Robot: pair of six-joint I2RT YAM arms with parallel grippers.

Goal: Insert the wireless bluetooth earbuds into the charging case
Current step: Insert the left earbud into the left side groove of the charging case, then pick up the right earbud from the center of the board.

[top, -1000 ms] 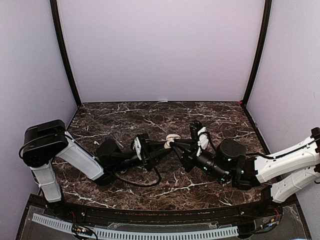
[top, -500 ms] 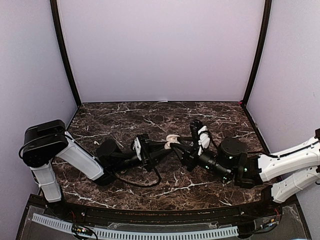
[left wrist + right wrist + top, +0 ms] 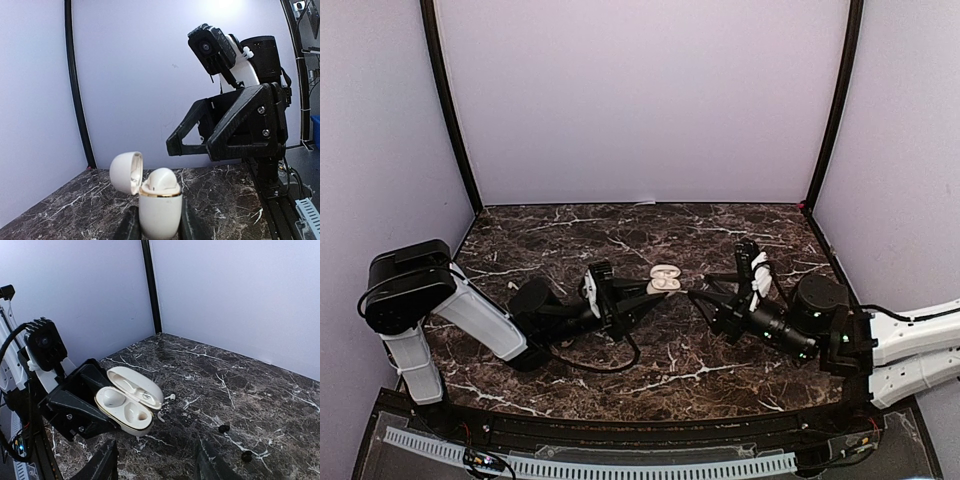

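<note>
While left claw (image 3: 159,227) clamps charging case (image 3: 125,405), right claw (image 3: 156,460) gapes empty, dark marble table (image 3: 570,235), lilac walls (image 3: 640,100)

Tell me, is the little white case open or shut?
Open. The lid of the charging case is swung back, showing two wells inside.

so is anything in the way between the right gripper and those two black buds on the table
Nothing visible. The black earbuds lie on bare marble just beside the open right gripper, with no object between them. The charging case is off to the other side, lid open, clamped in the left gripper.
</note>
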